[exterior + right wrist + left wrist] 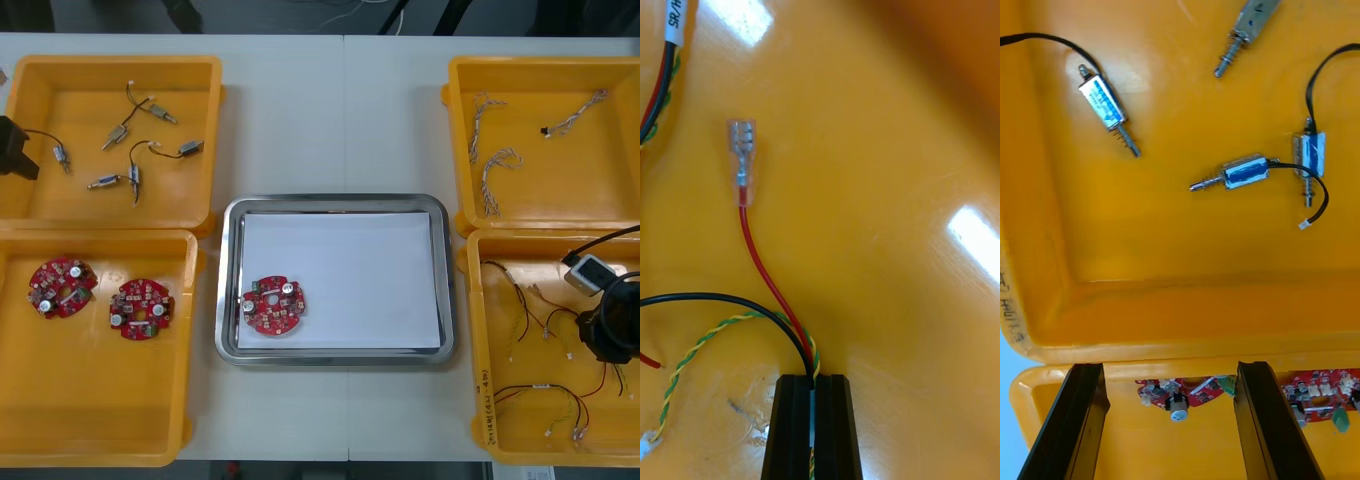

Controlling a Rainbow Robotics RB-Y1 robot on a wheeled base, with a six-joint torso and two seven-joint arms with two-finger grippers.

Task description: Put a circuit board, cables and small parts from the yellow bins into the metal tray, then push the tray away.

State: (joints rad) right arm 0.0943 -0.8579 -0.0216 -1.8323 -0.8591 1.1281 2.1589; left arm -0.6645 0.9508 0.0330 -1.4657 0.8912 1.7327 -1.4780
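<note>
My right gripper [608,335] is down in the near right yellow bin [480,350], among red, black and yellow cables [530,310]. In the right wrist view the gripper [813,386] is shut on a cable bundle: a red wire [760,262] ending in a clear connector [740,161], a black wire and a yellow-green twisted pair. The metal tray [336,204], white inside, holds one red circuit board [272,303] near its front left corner. My left gripper [15,150] waits open over the far left bin's outer edge, with small metal parts [1240,172] beyond its fingers.
The far left bin [200,70] holds several small metal parts [130,130] with black leads. Two red boards [62,287] [141,308] lie in the near left bin. Twisted blue and white cables [490,165] lie in the far right bin.
</note>
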